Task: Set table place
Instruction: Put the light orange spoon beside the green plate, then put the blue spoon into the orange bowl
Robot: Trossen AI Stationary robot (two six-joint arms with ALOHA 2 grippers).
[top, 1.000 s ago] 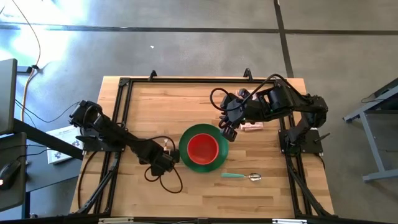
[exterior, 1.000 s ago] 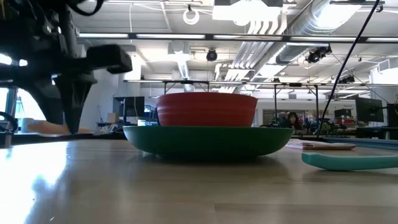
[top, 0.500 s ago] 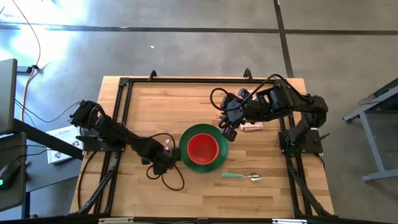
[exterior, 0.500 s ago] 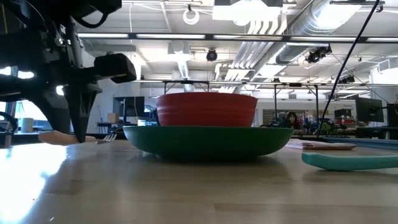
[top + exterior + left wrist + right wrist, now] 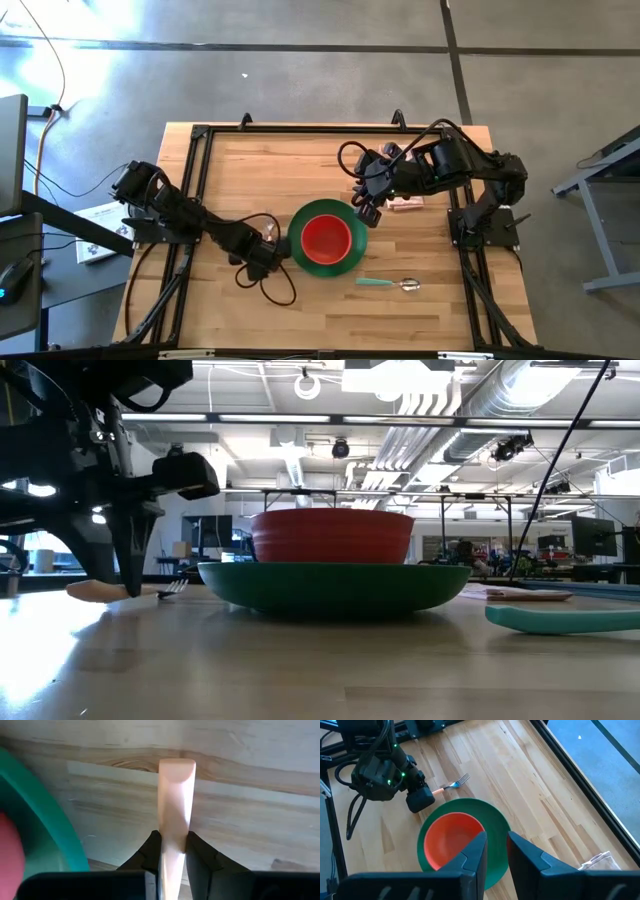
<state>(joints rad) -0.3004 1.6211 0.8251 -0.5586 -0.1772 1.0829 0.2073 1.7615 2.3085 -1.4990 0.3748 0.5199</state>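
A red bowl (image 5: 325, 238) with ribbed sides sits inside a shallow green plate (image 5: 300, 222) near the middle of the desk (image 5: 260, 160), a broad top of pale wooden planks bordered by a black rail frame. Nothing shows inside the bowl.

The left hand (image 5: 266, 243) is down at the desk surface just beside the plate's rim, its fingers (image 5: 202, 860) clamped on the flat, pale peach handle of a fork (image 5: 451, 785). The handle is smooth with a squared, slightly rounded end, and it runs out ahead of the fingers over the wood grain; the metal tines point away on the hand's other side, just beside the plate's edge. In the low view the fork (image 5: 130, 589) lies low at the desk surface, under the dark fingers, with a narrow gap between tines and plate.

The right hand (image 5: 366, 210) hangs above the plate's far rim, its fingers (image 5: 475, 851) parted with nothing between them. Just beyond it lies a folded whitish napkin (image 5: 405, 203) on the wood.

A spoon (image 5: 388, 284) with a teal handle and metal bowl lies on the opposite side of the plate from the left hand, apart from the rim. Bare planks stretch around the left hand toward the near and far rails.
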